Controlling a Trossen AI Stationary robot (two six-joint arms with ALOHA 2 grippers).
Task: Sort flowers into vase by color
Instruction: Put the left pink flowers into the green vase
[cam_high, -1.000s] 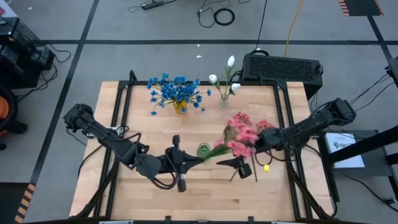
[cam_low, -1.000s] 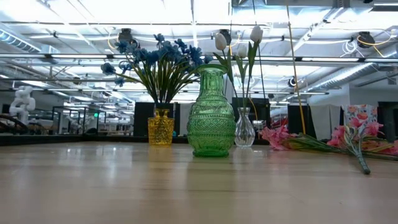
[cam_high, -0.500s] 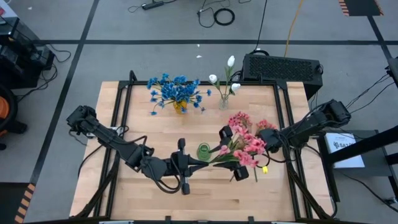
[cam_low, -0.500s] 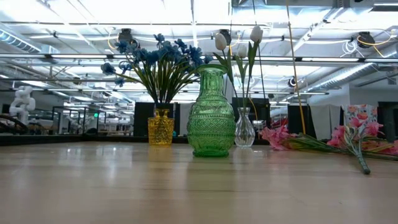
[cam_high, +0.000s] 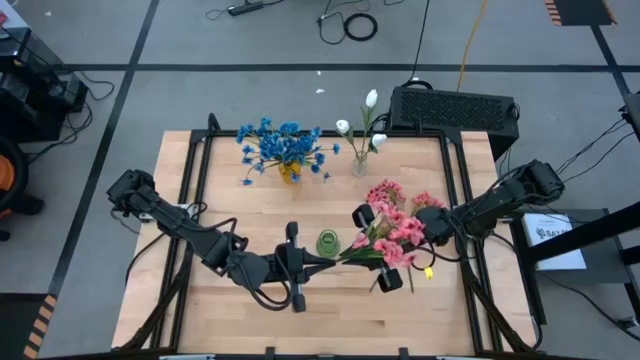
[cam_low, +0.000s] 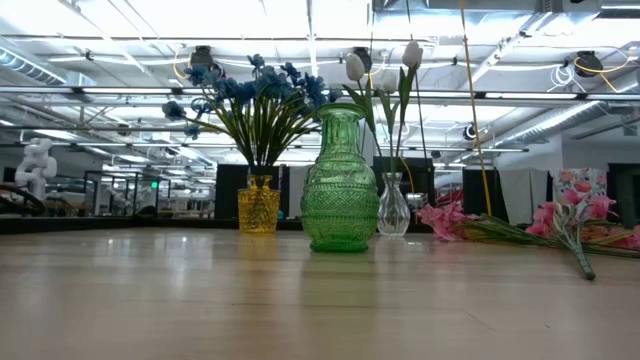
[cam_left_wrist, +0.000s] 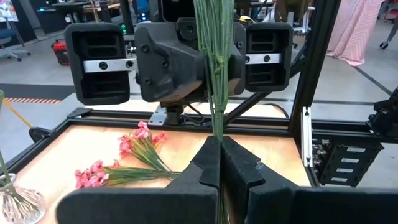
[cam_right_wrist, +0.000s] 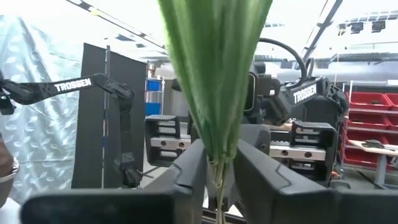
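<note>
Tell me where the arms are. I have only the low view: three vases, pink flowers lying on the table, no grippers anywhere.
Observer: From above, both grippers meet just beside the green vase, sharing one pink sprig.
Operator: Say who holds which end.
Observer: The left gripper is shut on the bare stem end, nearest the vase.
Operator: Report the right one.
Observer: The right gripper pinches the leafy part nearer the blooms, facing the left one.
</note>
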